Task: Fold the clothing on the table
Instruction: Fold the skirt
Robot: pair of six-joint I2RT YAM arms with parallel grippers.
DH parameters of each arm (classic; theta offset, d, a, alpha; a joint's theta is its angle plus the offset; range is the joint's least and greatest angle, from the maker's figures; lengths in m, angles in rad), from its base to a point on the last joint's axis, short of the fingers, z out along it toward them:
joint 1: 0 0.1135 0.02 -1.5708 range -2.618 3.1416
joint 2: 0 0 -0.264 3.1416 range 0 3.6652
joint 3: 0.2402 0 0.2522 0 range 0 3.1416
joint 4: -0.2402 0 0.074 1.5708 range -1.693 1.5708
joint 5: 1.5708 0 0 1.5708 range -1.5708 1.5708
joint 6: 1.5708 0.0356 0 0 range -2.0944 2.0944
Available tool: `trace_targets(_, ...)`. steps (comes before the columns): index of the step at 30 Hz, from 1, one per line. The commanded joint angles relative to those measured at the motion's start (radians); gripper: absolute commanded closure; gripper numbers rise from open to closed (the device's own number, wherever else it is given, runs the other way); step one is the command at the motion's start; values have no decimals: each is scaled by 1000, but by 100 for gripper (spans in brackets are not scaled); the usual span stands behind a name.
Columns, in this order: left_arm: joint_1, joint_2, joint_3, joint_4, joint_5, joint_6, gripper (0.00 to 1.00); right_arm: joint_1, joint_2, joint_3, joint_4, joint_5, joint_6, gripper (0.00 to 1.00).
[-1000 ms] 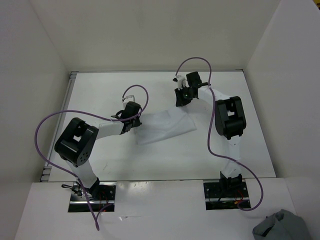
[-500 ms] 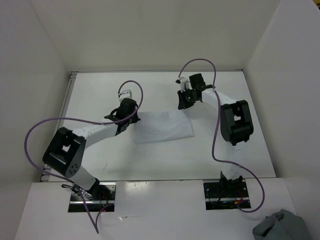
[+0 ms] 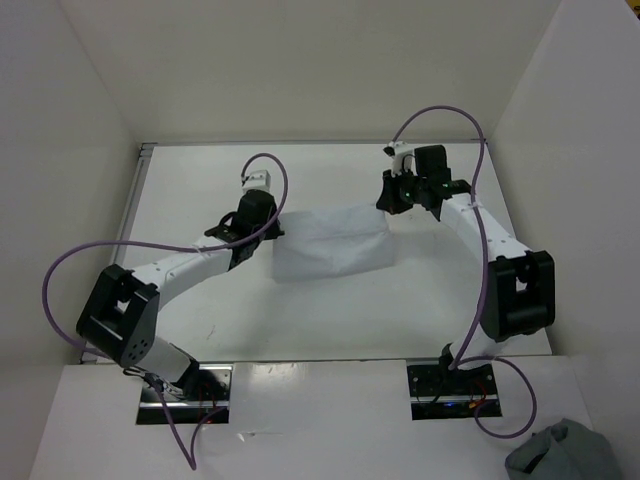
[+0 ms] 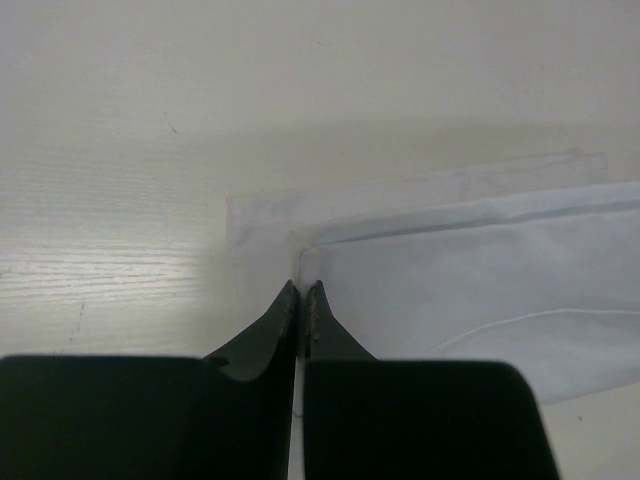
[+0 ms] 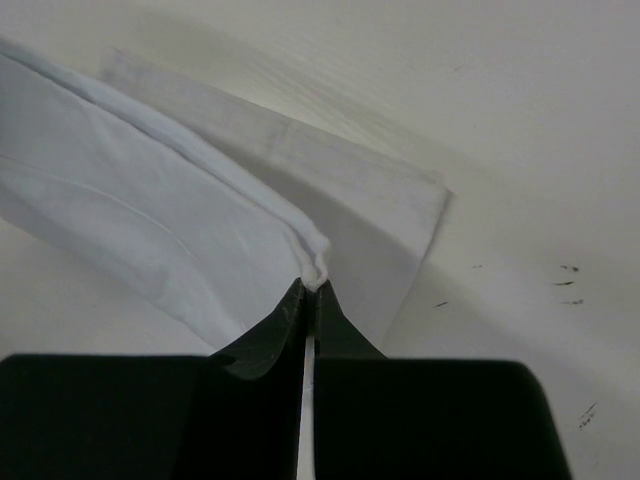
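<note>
- Overhead, top external view: the table [image 3: 440, 300] is a matte white slab boxed in by plain white walls [image 3: 300, 70], with a thin metal edge strip [image 3: 143, 158] showing at its far-left corner.
- The clothing [image 3: 330, 245], its far edge held up off the table, forms a rough rectangle around mid-table, between the two arms.
- Left gripper [image 3: 272, 230] sits at its far-left corner and right gripper [image 3: 386, 208] at its far-right corner. Purple cables [image 3: 440, 108] arc over both arms.
- A grey-blue cloth bundle [image 3: 565, 455] rests off the table, at the near-right corner past the right arm's base.
- Left wrist view: the left gripper [image 4: 302, 290] has its jaws closed to a sliver, pinching a folded edge of the clothing [image 4: 450, 290]. A lower layer peeks out beyond that fold. The tabletop has a faint grain and small scuffs.
- Right wrist view: the right gripper [image 5: 310, 290] has its jaws pinched together on a puckered hem of the clothing [image 5: 150, 210]. A second layer spreads beneath. A few dark specks [image 5: 570, 270] dot the white surface to the right.
</note>
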Motion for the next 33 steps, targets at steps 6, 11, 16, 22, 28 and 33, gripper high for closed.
trace_targets(6, -6, 199, 169, -43, 7, 59, 98, -28, 155, 4, 31, 4, 49, 100)
trace_targets(11, -6, 293, 198, -61, -2, 27, 98, -37, 204, 46, 42, 76, 68, 100)
trace_targets(16, 14, 322, 198, -61, -2, 18, 98, -37, 275, 80, 53, 105, 68, 100)
trace_targets(22, 27, 319, 177, -61, -51, -1, 98, -37, 329, 106, 57, 127, 59, 100)
trace_targets(28, 27, 287, 150, -50, -93, -10, 99, -28, 320, 106, 76, 136, 49, 100)
trace_targets(33, 27, 244, 140, -41, -111, -10, 100, -28, 286, 84, 122, 156, 49, 100)
